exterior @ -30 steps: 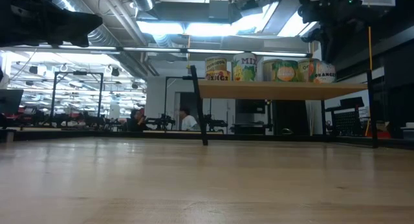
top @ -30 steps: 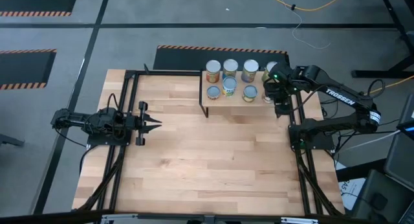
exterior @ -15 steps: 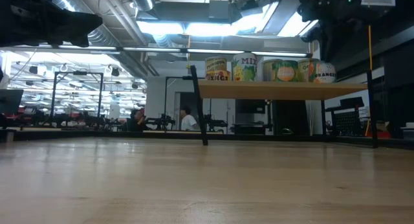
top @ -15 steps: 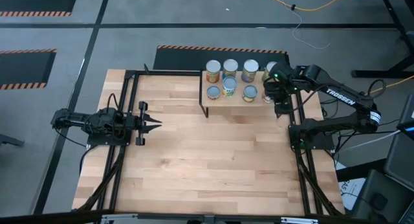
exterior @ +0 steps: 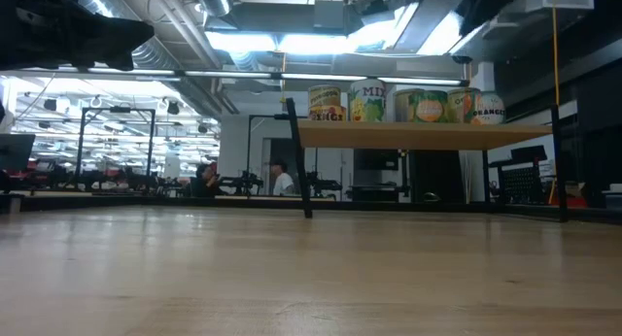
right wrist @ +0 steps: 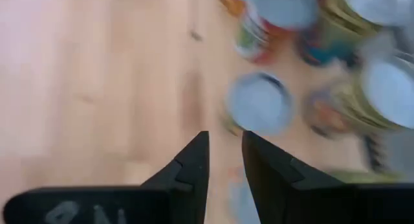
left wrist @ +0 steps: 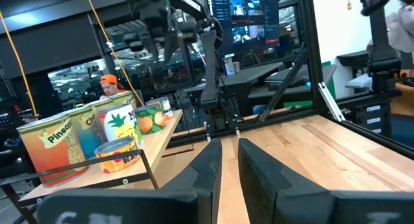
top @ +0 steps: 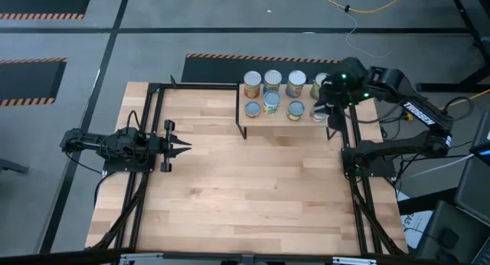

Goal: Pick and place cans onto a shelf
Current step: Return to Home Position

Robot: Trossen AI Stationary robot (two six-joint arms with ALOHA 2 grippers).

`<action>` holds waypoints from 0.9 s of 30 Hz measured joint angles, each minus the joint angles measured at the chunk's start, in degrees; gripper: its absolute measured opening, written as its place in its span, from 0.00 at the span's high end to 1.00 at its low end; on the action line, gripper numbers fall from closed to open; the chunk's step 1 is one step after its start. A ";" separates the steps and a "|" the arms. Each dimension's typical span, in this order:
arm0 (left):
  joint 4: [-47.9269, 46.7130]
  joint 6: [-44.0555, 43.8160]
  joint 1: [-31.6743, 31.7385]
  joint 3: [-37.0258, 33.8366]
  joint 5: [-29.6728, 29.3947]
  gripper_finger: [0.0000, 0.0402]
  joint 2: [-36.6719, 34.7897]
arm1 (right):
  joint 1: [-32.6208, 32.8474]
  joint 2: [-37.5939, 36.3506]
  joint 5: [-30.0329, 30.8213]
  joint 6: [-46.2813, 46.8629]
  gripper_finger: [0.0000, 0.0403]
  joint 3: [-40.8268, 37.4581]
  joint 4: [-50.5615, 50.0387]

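Several cans (top: 272,95) with pale round tops stand in two rows on the shelf (top: 245,121), a light wood board on a thin black frame at the table's far side. The low view shows the cans (exterior: 408,103) upright on the board (exterior: 418,134). My right gripper (top: 331,112) hangs above the shelf's right end, slanting down. In its wrist view its fingers (right wrist: 194,166) stand close together with nothing between them, over a grey-topped can (right wrist: 259,104). My left gripper (top: 182,148) waits level at the table's left, slightly open and empty (left wrist: 229,166).
Black frame rails (top: 145,142) run along the table's left and right sides (top: 356,188). Bare wooden tabletop (top: 253,188) lies between the arms, in front of the shelf. People sit in the room far behind the table (exterior: 277,179).
My right gripper has risen from just above the shelf's right end and tipped; in the low view it has gone up almost out of the picture. The cans stand as before.
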 joint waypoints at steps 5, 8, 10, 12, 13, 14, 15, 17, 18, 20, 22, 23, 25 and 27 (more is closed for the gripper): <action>-0.02 0.03 -0.01 0.00 0.00 0.89 0.00 | 4.25 -1.45 -9.02 6.16 0.76 -0.16 0.14; -0.04 0.04 -0.01 0.00 -0.01 0.89 0.00 | 8.31 -2.48 -9.42 10.33 0.76 -1.06 0.74; -0.07 0.04 -0.01 0.00 -0.01 0.89 0.00 | 11.31 -3.45 -9.37 12.70 0.76 -2.37 3.41; -0.09 0.04 -0.01 0.00 0.00 0.89 0.00 | 14.76 -4.87 -8.25 15.25 0.76 -4.68 8.54; -0.11 0.04 -0.01 0.00 0.00 0.89 0.00 | 16.48 -5.54 -6.95 16.57 0.76 -6.07 11.18; -0.11 0.04 0.00 0.00 -0.02 0.89 0.00 | 18.27 -6.11 -5.23 17.69 0.76 -7.43 13.52; -0.11 0.04 -0.01 0.00 0.00 0.89 0.00 | 20.16 -6.72 -3.26 18.68 0.76 -8.93 15.78; -0.11 0.04 -0.01 0.00 0.00 0.89 0.00 | 23.74 -7.85 0.76 20.30 0.76 -12.02 19.71; -0.11 0.04 -0.01 0.00 0.00 0.89 0.00 | 25.46 -8.35 2.75 20.92 0.76 -13.59 21.66; -0.11 0.04 -0.01 0.00 -0.02 0.89 0.00 | 28.51 -9.26 6.42 21.82 0.76 -16.56 24.50; -0.13 0.04 -0.01 0.00 0.00 0.89 0.00 | 30.93 -10.26 9.09 22.75 0.76 -19.49 26.38; -0.11 0.04 0.01 0.00 -0.01 0.89 0.00 | 31.90 -10.88 10.29 23.12 0.76 -20.92 27.32; -0.12 0.06 -0.01 0.00 0.00 0.89 0.00 | 33.23 -12.75 11.72 23.29 0.76 -23.66 28.74; -0.13 0.04 0.00 0.00 0.00 0.89 0.00 | 33.79 -15.29 12.53 24.02 0.76 -26.19 30.04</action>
